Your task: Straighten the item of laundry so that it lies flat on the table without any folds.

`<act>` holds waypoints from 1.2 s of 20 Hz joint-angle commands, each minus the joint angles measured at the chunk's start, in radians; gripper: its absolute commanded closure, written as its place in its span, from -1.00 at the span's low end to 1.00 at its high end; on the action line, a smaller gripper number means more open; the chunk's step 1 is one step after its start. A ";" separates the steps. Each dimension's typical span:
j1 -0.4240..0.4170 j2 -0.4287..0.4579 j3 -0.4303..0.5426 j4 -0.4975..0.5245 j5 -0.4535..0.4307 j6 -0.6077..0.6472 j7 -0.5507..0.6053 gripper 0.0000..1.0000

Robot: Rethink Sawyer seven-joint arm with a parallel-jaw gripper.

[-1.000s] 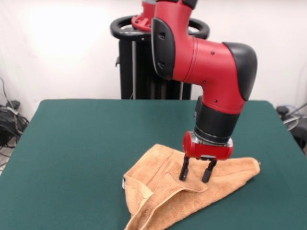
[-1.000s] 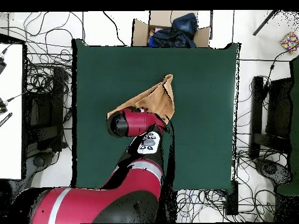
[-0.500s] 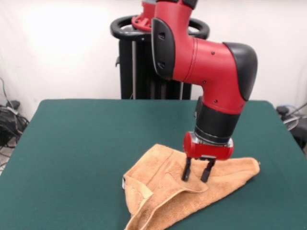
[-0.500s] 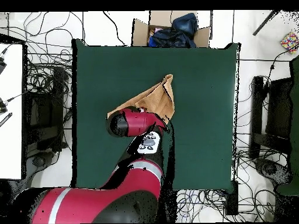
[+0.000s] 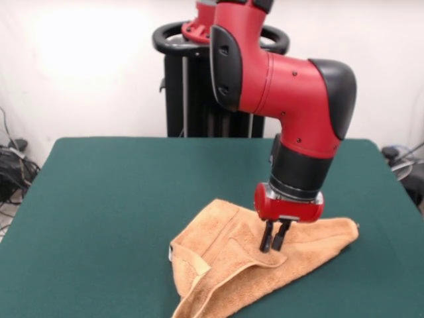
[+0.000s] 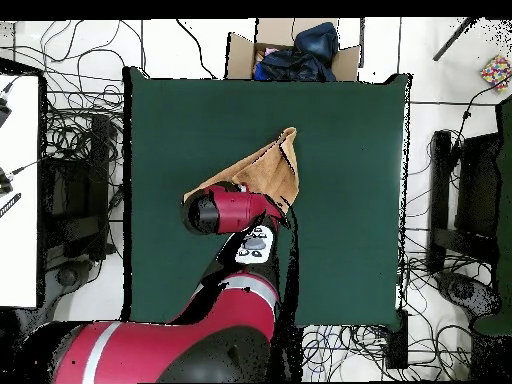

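Observation:
The item of laundry (image 5: 225,258) is an orange-tan towel, folded over itself into a rough triangle on the table (image 5: 132,192), with a raised fold running along its near side. A small white tag (image 5: 171,252) shows at its left corner. My gripper (image 5: 273,246) points straight down onto the towel's upper layer, right of its middle, with its fingers pinched together on the cloth. From overhead the towel (image 6: 272,165) lies near the middle of the green table (image 6: 340,200). The arm's wrist covers its lower part and hides the gripper.
A cardboard box (image 6: 293,52) holding dark cloth stands just off the table's top edge in the overhead view. Cables (image 6: 70,150) cover the floor on both sides. Bare green felt surrounds the towel on every side.
The fingers, spread apart on the towel a second ago, have closed together on the cloth. The arm and the towel have hardly shifted.

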 commanded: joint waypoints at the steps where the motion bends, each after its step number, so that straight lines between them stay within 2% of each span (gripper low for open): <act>1: -0.003 0.019 0.077 -0.022 0.065 -0.020 0.220 1.00; 5: -0.005 0.006 0.082 -0.009 0.068 -0.016 0.222 1.00; 7: -0.022 -0.029 0.101 0.017 0.058 -0.007 0.209 1.00; 12: -0.036 -0.244 0.101 0.125 0.047 0.158 0.156 1.00; 15: -0.042 -0.323 0.100 0.153 0.047 0.236 0.129 1.00; 24: -0.068 -0.420 0.118 0.199 0.042 0.310 0.115 1.00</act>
